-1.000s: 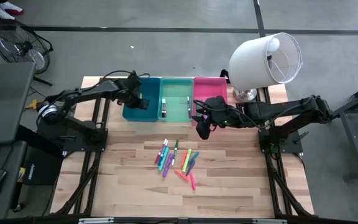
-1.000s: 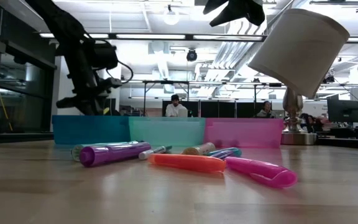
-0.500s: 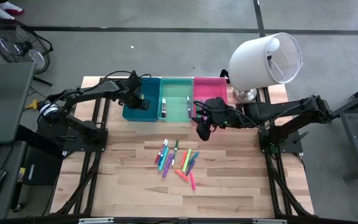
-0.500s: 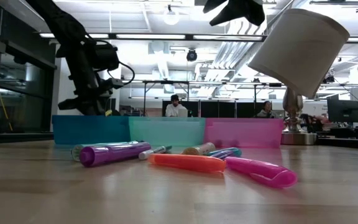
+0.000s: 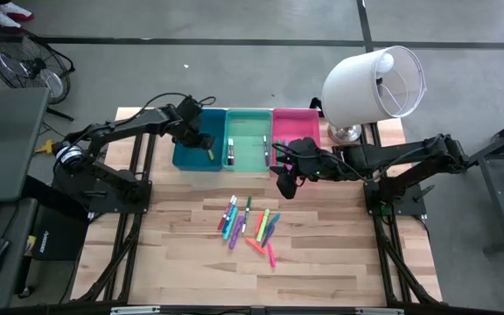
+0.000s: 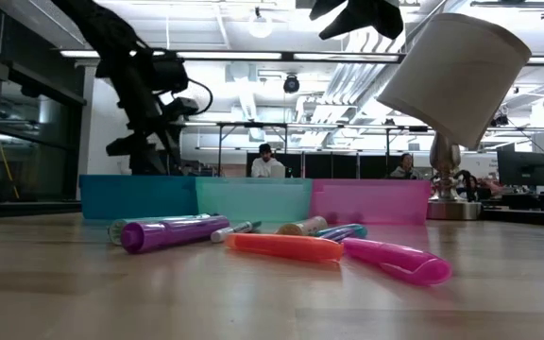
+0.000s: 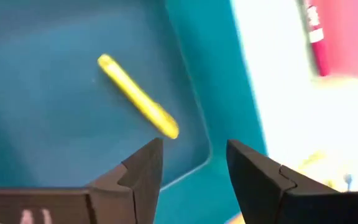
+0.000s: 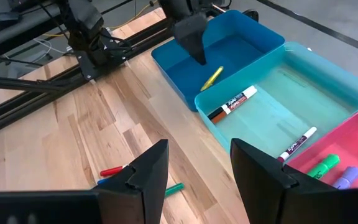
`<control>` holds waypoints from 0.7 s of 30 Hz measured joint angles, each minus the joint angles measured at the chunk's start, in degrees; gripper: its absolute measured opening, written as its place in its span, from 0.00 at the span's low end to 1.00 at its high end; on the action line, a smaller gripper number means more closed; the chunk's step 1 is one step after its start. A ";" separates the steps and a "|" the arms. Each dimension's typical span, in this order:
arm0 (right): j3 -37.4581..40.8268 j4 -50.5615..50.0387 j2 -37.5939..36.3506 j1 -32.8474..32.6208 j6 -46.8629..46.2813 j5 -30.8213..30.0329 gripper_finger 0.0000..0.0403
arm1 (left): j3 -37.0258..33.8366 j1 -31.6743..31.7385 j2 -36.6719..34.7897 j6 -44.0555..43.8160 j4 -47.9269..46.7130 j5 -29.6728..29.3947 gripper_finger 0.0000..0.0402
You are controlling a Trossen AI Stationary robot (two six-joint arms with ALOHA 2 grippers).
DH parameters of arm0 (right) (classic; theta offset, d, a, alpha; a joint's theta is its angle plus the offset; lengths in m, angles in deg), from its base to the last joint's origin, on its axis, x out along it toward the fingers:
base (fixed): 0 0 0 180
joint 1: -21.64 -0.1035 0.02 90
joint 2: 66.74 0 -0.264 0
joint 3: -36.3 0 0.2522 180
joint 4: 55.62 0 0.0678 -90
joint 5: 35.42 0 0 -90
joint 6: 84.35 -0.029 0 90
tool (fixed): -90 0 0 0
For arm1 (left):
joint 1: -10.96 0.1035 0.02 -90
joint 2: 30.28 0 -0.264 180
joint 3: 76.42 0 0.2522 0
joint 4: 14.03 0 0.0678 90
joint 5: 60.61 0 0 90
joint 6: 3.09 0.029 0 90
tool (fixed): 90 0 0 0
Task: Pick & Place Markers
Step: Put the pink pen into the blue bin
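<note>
We see the left arm reaching from the table's left edge toward the back, elbow bent, with the left gripper [image 5: 201,140] poised above the blue bin [image 5: 182,157]. Its fingers [image 7: 143,171] stand apart with nothing between them, and a yellow marker [image 7: 138,96] lies loose on the blue bin's floor just beyond the fingertips. In the low view the left gripper [image 6: 149,142] hangs above the blue bin's rim, pointing down. We see the right arm stretched from the table's right side toward the middle, its forearm roughly level, with the right gripper [image 5: 284,184] held above the tabletop just in front of the pink bin [image 5: 296,118]. Its fingers [image 8: 146,171] are spread and empty. The mint bin [image 5: 248,118] sits between the blue and pink bins, the three touching side by side along the back of the table [image 5: 182,262]. Two white markers [image 8: 232,103] lie in the mint bin, and a green and a purple marker [image 8: 323,165] lie in the pink bin. The remaining markers [image 5: 250,226] lie in a loose cluster on the wood at the table's centre, in front of the bins and near the right gripper. A white lamp [image 5: 373,85] stands at the back right corner of the table, beside the pink bin.
</note>
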 joint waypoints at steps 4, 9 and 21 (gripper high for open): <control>0.00 -0.54 0.00 0.00 -0.25 0.02 0.40 | 2.87 0.00 -0.87 0.99 -3.55 -0.46 0.43; -0.04 -3.15 0.00 0.00 -1.63 0.16 0.40 | 4.69 -2.01 -5.31 2.31 -4.99 -1.64 0.43; -0.04 -6.00 0.00 0.00 -0.38 4.87 0.40 | 4.75 -21.86 -19.10 0.41 -4.59 -12.30 0.44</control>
